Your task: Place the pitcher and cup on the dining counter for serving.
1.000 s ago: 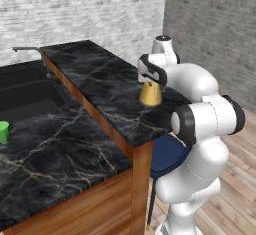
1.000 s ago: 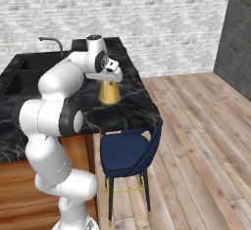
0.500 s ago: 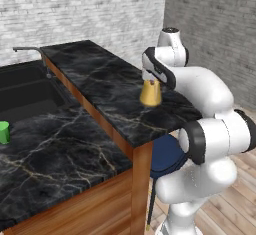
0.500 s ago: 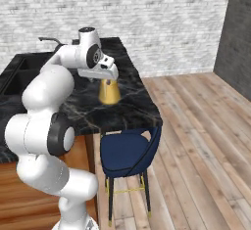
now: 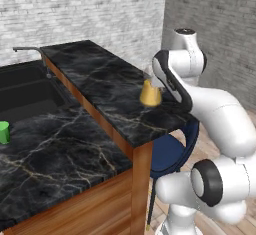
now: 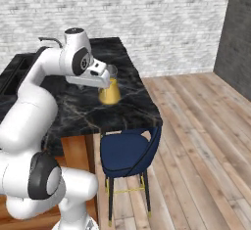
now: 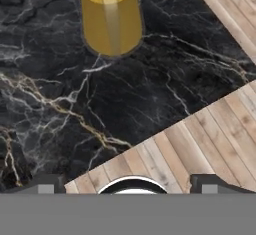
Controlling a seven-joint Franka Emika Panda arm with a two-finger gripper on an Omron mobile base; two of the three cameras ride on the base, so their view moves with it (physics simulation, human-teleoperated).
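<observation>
The amber-yellow pitcher [image 5: 149, 95] [image 6: 110, 93] [image 7: 111, 16] stands upright on the dining counter [image 5: 100, 81] [image 6: 125, 109] [image 7: 75, 104], near its outer edge. My gripper [image 6: 112, 72] [image 7: 127, 186] hovers just above and beside the pitcher's rim, open, with nothing between its fingers [image 7: 46, 185]. In the hand view the pitcher lies ahead of the fingertips, apart from them. The small green cup [image 5: 4, 132] stands on the lower worktop at the far left, far from the gripper.
The lower black marble worktop [image 5: 55, 154] holds a sink [image 5: 22, 91] with a faucet [image 5: 30, 50]. A blue chair [image 6: 128, 151] [image 5: 170, 149] stands under the dining counter's end. Wooden floor [image 6: 196, 136] spreads to the right; brick walls stand behind.
The pitcher has stayed where it was on the dining counter. The arm's elbow has swung down and outward, and the hand has drawn back a little from the pitcher.
</observation>
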